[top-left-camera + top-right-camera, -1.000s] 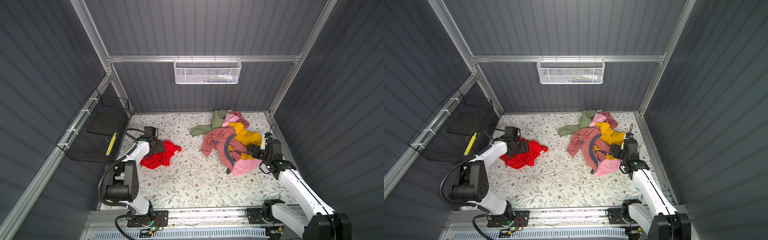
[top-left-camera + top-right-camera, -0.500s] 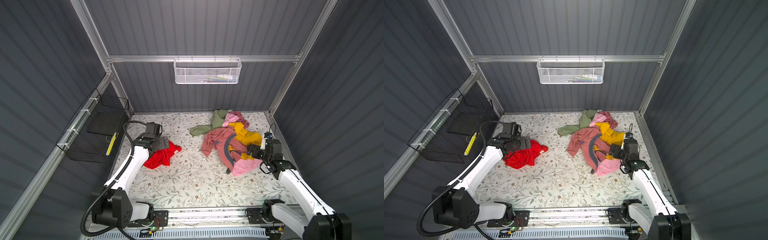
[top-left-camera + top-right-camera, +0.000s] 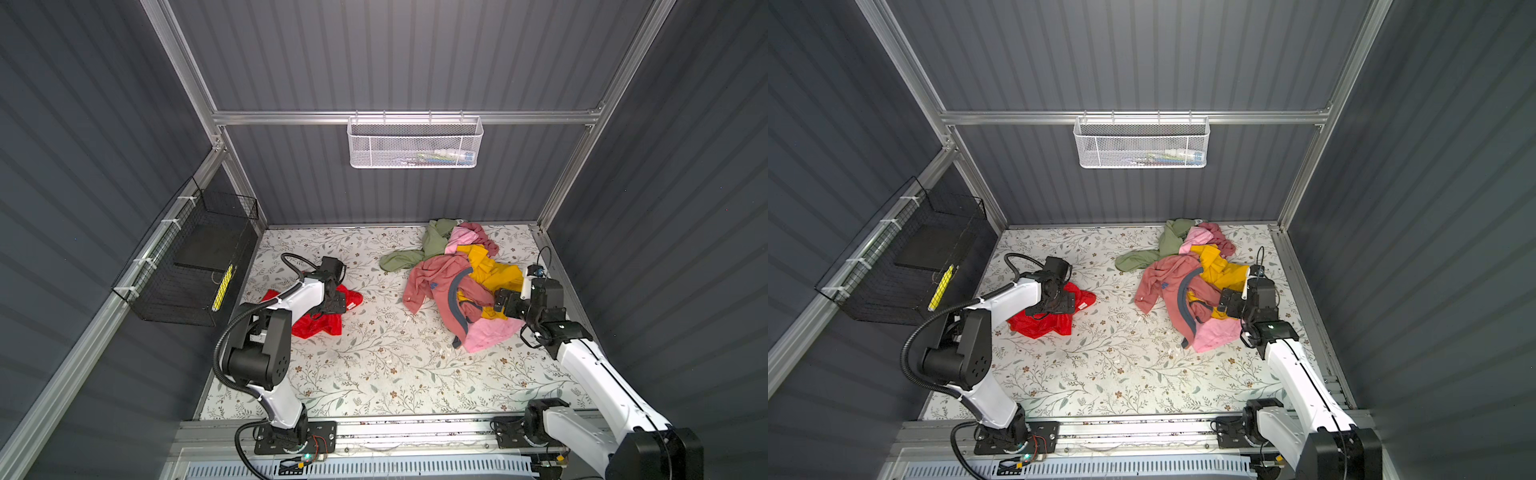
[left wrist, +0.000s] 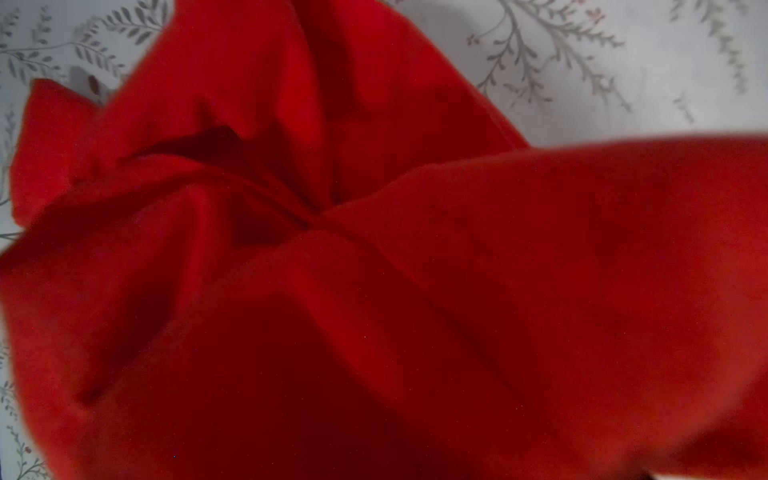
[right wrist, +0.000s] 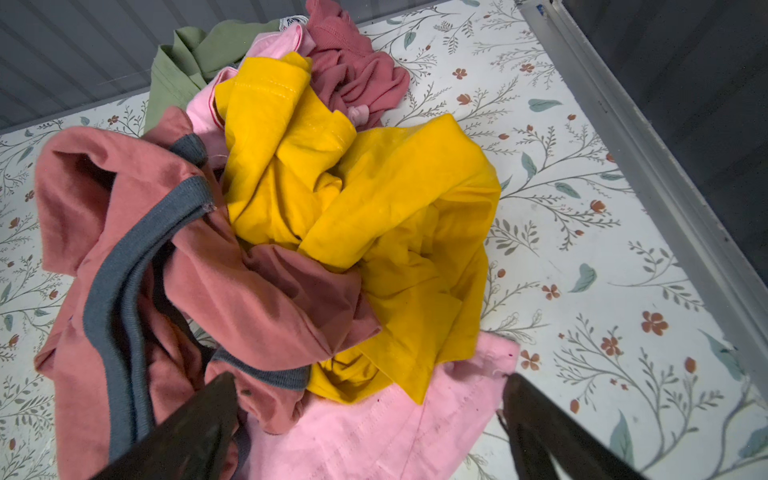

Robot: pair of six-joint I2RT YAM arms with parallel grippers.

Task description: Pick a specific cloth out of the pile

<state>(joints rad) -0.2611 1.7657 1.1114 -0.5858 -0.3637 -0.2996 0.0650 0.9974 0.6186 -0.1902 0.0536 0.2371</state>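
The red cloth (image 3: 318, 326) lies well apart from the pile (image 3: 440, 278) — the left arm (image 3: 303, 293) hides part of it, and the left pincer (image 3: 336, 301) is unreadable. The right pincer (image 5: 370, 380) stands spread at the pile's edge.

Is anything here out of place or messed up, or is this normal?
One thing stands apart: the red cloth lies crumpled alone on the left of the table, well clear of the pile of pink, yellow and green garments at the right rear. Nothing looks spilled or torn.
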